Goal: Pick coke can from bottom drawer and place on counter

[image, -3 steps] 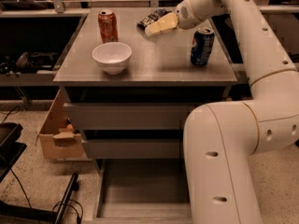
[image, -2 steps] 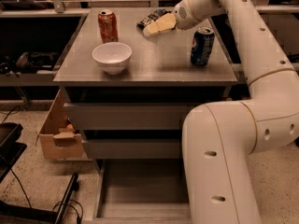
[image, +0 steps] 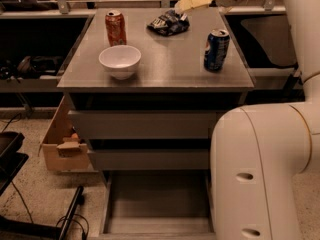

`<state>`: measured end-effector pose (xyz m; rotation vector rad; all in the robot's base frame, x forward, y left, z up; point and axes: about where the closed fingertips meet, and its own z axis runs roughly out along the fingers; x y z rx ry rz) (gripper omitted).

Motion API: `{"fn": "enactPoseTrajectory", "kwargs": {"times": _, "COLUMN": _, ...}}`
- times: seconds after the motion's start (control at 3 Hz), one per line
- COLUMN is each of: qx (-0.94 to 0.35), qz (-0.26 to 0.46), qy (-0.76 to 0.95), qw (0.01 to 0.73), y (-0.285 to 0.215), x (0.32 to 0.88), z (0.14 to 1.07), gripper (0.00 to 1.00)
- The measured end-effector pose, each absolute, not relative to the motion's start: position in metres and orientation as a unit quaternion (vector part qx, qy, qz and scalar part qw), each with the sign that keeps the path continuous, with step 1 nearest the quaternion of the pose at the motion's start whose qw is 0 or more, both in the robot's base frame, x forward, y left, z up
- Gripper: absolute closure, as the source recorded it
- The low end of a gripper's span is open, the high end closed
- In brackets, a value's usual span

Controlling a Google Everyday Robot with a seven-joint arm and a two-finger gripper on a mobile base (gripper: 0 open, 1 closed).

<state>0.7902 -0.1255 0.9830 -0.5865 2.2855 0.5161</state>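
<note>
1. The arm (image: 260, 174) is bulky, with smooth, rounded white shells.
2. Two dark oval recesses (image: 244, 176) mark its nearest segment.
3. The pale yellow gripper (image: 192, 1) is above the counter's (image: 165, 66) far edge.

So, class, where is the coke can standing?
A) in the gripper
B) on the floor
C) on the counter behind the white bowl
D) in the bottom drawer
C: the coke can stands on the counter behind the white bowl; the gripper hovers over the counter's back edge.

Gripper (image: 182, 5) above rear edge of smooth grey counter (image: 170, 66); free lane between white round bowl (image: 120, 61) and blue soda can (image: 216, 50).
</note>
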Motion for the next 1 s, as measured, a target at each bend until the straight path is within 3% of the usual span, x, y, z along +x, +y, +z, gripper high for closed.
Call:
{"fn": "enactPoseTrajectory", "kwargs": {"times": 0.67, "qx": -0.082, "qz": 0.122, "qy": 0.947, "qw": 0.286, "y": -0.209, "x": 0.731, "z": 0.992, "gripper": 0.00}}
{"fn": "enactPoseTrajectory", "kwargs": {"times": 1.0, "qx": -0.039, "qz": 0.137, "qy": 0.950, "qw": 0.278, "y": -0.220, "x": 0.704, "z": 0.990, "gripper": 0.00}}
